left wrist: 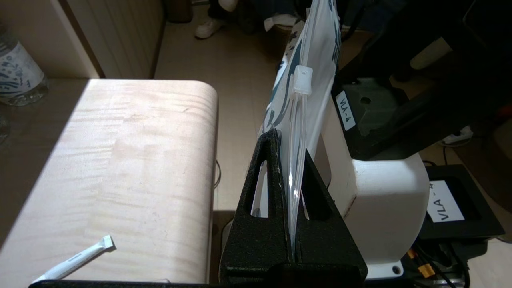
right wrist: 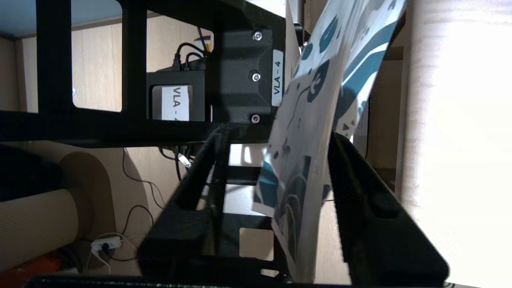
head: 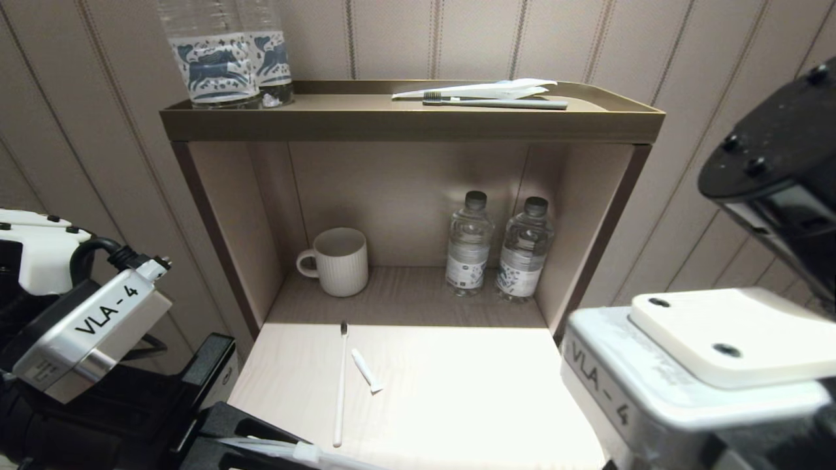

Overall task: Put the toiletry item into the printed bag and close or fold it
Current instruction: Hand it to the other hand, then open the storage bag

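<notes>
The toiletry item, a long white-handled toothbrush with dark bristles, lies lengthwise on the pale table top with its head toward the shelf. Off the table's front edge, my left gripper is shut on the zip edge of the printed bag, which stands on edge with its white slider beyond the fingers. That zip edge also shows at the bottom of the head view as the bag. My right gripper is open, with the bag's printed sheet hanging loose between its jaws, close to one finger.
A short white sliver lies beside the toothbrush. In the shelf niche stand a ribbed mug and two water bottles. The brass top tray carries a grey-green toothbrush, a white wrapper and bottles.
</notes>
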Tool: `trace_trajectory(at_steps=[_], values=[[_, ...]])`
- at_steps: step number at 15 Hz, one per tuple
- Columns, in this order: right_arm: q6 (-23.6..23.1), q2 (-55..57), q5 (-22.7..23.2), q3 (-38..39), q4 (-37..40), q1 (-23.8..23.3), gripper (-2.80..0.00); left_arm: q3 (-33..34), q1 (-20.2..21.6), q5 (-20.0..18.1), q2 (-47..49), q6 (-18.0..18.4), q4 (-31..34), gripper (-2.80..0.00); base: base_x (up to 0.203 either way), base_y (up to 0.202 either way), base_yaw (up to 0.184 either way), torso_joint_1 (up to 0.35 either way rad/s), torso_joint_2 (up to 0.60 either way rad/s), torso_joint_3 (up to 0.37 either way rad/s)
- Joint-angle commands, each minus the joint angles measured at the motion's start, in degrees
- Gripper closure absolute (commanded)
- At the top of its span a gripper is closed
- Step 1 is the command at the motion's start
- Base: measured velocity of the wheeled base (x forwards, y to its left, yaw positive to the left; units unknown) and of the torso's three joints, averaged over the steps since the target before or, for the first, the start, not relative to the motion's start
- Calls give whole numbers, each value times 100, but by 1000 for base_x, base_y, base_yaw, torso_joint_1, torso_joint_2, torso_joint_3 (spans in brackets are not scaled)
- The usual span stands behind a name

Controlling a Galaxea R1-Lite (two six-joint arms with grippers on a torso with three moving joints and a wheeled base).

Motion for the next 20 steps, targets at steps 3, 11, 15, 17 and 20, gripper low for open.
trace_trajectory(at_steps=[3,11,15,17,20], values=[[14,-175,6,31,-470,-58,-280,-61,-7,-31,212,6,-15,0,0,0,0,0,0,0],[-49,-177,-258,451,-1774,-377,-280,-1089,-696,727,954,-856,-26,0,0,0,0,0,0,0],[-147,-174,-152,559,-2004,-609,-280,-1411,-1071,951,1291,-953,-6,0,0,0,0,0,0,0],[-156,-166,-108,559,-2075,-687,-280,-1462,-1215,1114,1385,-962,-24,0,0,0,0,0,0,0],[-197,-123,-110,634,-2229,-776,-280,-1482,-1244,1122,1441,-966,-24,0,0,0,0,0,0,0]])
